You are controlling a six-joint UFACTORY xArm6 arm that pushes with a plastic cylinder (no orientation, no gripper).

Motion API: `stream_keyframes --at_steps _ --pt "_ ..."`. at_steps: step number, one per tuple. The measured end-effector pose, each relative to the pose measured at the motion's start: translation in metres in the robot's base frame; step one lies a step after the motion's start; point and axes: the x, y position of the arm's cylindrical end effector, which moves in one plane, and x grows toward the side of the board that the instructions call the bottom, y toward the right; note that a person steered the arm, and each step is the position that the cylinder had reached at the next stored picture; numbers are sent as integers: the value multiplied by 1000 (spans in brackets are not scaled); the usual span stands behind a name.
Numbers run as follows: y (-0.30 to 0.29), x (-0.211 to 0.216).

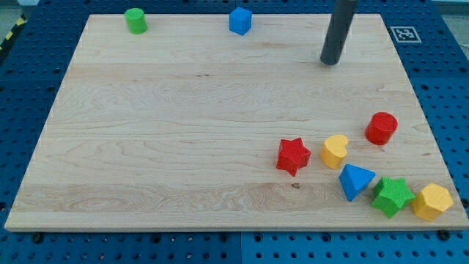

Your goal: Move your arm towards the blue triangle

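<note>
The blue triangle (355, 181) lies near the view's bottom right on the wooden board (161, 147), between a yellow heart (334, 151) and a green star (392, 196). My tip (330, 61) rests on the board near the view's top right, far above the blue triangle and slightly to its left. It touches no block.
A red star (293, 155) lies left of the yellow heart. A red cylinder (381, 127) sits above and right of the heart. A yellow hexagon (432, 202) lies by the board's right edge. A green cylinder (135, 20) and a blue cube (240, 20) stand along the top edge.
</note>
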Motion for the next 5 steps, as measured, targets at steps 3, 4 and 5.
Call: stream_keyframes --at_steps 3,4,5 --pt "-2 13" --pt "-38 50" --pt "-79 86"
